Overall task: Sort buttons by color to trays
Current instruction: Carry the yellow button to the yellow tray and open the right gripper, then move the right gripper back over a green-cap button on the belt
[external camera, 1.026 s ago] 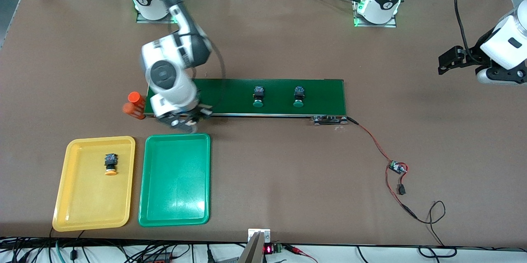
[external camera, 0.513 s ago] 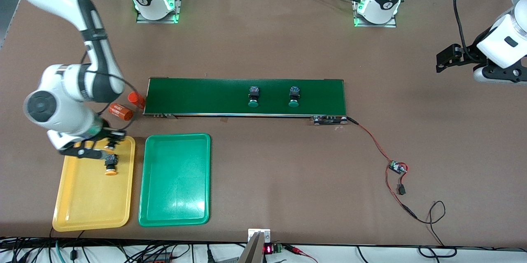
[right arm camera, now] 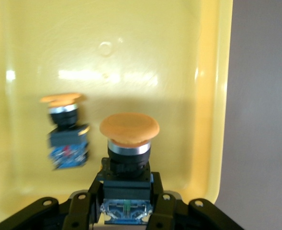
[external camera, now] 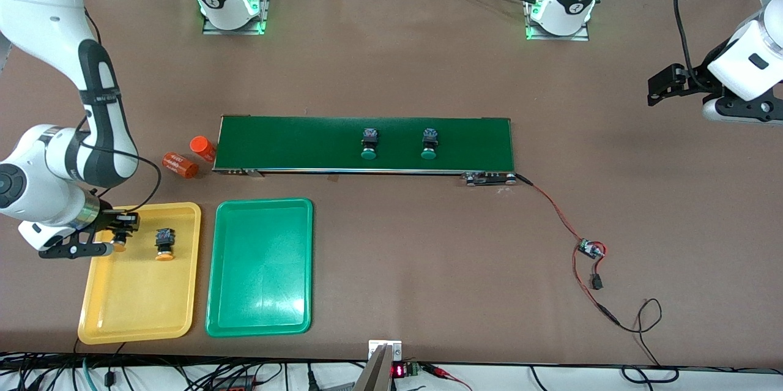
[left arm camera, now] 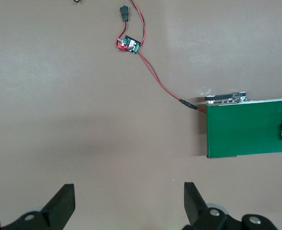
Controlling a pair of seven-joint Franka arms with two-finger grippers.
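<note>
Stretching along the brown surface, the dark-green conveyor belt carried two green buttons, while the right end effector, clamped on a yellow-orange button, hung over the yellow tray, beside the green tray, and the left end effector waited, spread wide.

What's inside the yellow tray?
One yellow-orange button lies in the yellow tray. The right hand holds a second yellow-orange button over it. The tray floor under that hand is mostly visible.
</note>
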